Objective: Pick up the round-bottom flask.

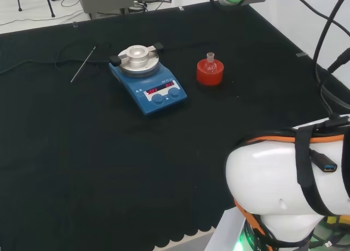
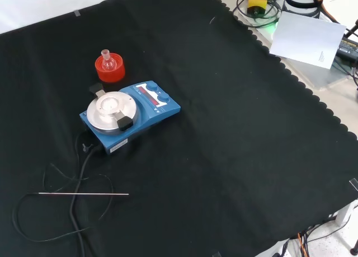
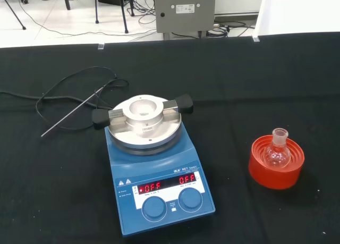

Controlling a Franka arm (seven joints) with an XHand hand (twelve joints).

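Hand state cannot be told from these views. Small clear round-bottom flask (image 3: 277, 151) sits upright, neck up, in a red ribbed stand (image 3: 276, 162) on the black cloth (image 2: 235, 156). Landmark: blue hotplate stirrer (image 3: 157, 175) with round metal top. Head view puts flask and stand just right of the stirrer; front view, just beyond it. Thin metal probe rod (image 2: 84, 194) with black cable lies on the stirrer's opposite side
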